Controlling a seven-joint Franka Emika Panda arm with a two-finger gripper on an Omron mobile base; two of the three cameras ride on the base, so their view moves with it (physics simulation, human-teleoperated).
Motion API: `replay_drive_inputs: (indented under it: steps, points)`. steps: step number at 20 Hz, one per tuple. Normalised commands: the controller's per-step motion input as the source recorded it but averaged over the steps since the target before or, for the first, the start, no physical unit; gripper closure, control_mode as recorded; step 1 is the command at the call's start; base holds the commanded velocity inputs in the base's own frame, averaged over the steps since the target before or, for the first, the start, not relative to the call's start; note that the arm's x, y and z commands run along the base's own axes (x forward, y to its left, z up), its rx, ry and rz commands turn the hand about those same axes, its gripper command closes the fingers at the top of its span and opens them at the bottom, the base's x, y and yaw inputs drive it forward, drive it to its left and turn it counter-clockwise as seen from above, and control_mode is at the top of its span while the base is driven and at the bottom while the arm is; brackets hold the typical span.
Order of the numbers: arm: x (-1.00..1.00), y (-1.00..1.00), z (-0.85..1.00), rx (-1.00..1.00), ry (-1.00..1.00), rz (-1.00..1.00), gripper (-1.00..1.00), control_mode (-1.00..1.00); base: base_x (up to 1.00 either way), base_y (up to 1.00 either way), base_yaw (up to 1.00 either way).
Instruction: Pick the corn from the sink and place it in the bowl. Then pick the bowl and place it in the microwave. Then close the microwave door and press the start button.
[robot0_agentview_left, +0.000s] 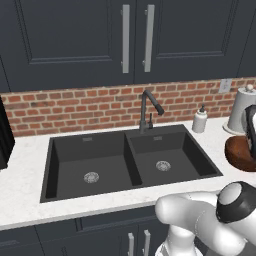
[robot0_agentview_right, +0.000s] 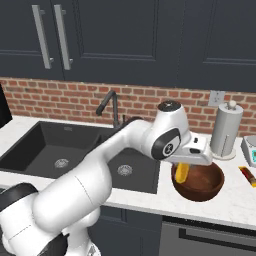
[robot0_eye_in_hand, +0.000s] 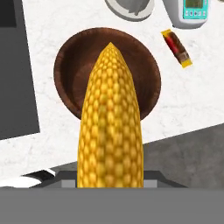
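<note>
A: What was nearest to the hand camera?

B: The corn (robot0_eye_in_hand: 110, 127). It filled the middle of the hand view, pointing away from the camera, and the gripper (robot0_agentview_right: 183, 169) was pinching it. The fingertips themselves showed on either side of the cob's base, so I could see the jaws directly. In the right base view the cob hung from the hand just above the bowl (robot0_agentview_right: 200, 183), tip down, inside the line of the rim.

A: And the bowl?

B: It stood on the white marble counter (robot0_agentview_right: 225, 202), to the right of the sink (robot0_agentview_left: 125, 160). The bowl was under the corn, and I could not tell whether the tip touched the wood.

A: What stood around it?

B: Just right of the bowl lay a small orange-brown stick-like item (robot0_eye_in_hand: 176, 47) – near, but apart from the rim. Behind the bowl was a grey paper towel holder (robot0_agentview_right: 226, 129), and beside that a small white device with a teal screen (robot0_eye_in_hand: 192, 11). A white soap bottle (robot0_agentview_left: 200, 120) stood by the sink's back right corner, next to the dark tap (robot0_agentview_left: 148, 110).

A: Was there room to move?

B: To the left, the black edge of the sink came close to the bowl. In front, the counter ended at a grey edge – near the bowl too. Both basins were bare except for their silver drains. Farthest were the brick wall (robot0_agentview_left: 75, 107) and the dark upper cabinets (robot0_agentview_left: 100, 35).
</note>
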Motion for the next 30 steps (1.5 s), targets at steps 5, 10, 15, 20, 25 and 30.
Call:
replay_drive_inputs:
  steps: [5, 10, 15, 20, 25, 30]
  points:
    - [0.28, -0.21, -0.2, 0.14, 0.0, 0.06, 1.0, -1.0, 0.0, 0.0, 0.0]
    - [0.34, -0.06, -0.09, 0.04, 0.0, 0.0, 1.0, -1.0, 0.0, 0.0, 0.0]
    - [0.3, -0.06, -0.29, 0.01, 0.0, 0.0, 1.0, -1.0, 0.0, 0.0, 0.0]
    - [0.08, -0.18, -0.38, 0.02, 0.0, 0.0, 1.0, -1.0, 0.0, 0.0, 0.0]
    - [0.2, -0.12, -0.36, 0.01, 0.0, 0.0, 1.0, -1.0, 0.0, 0.0, 0.0]
    - [0.26, -0.03, -0.16, 0.01, 0.0, 0.0, 1.0, -1.0, 0.0, 0.0, 0.0]
